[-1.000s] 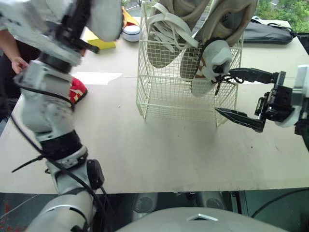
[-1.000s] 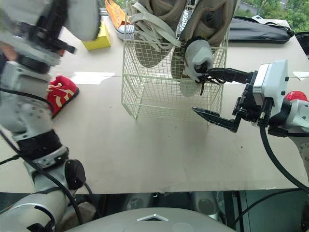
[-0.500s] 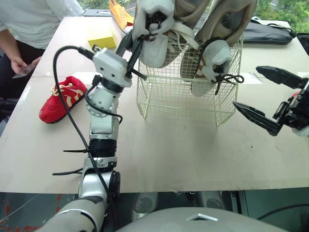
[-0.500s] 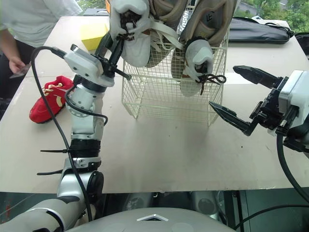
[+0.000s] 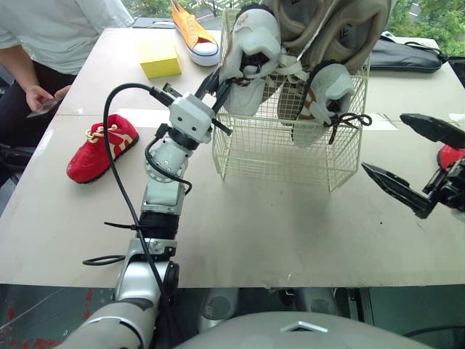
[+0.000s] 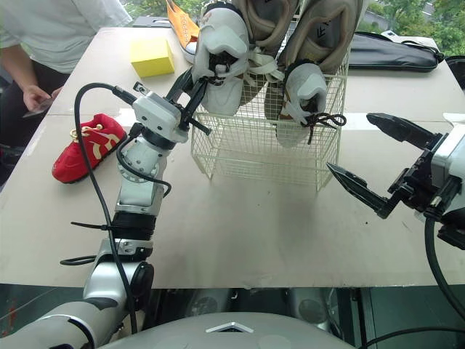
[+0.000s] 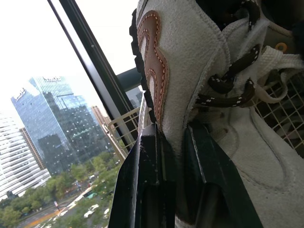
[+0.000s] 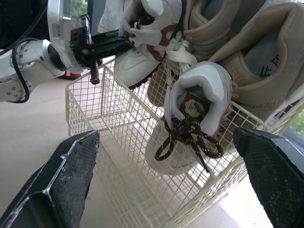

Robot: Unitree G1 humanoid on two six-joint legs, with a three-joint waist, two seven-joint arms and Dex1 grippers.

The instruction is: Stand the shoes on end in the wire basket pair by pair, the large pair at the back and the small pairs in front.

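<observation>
Grip: left hand [image 5: 220,78] clamped on shoe [image 5: 251,54], near upright, above basket [image 5: 290,156] front-left slot, beside mate [image 5: 320,102]; next move judged straight down; right hand [image 5: 383,142] spread apart, right of basket.

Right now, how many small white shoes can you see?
2. One white shoe stands at the front right of the wire basket; the second white shoe is held by the left gripper over the basket's front left. Others could hide behind the large pair.

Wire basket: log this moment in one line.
left gripper: shut on white sneaker at wire basket rim | right gripper: open, apart | basket holds: beige pair, second white sneaker
</observation>
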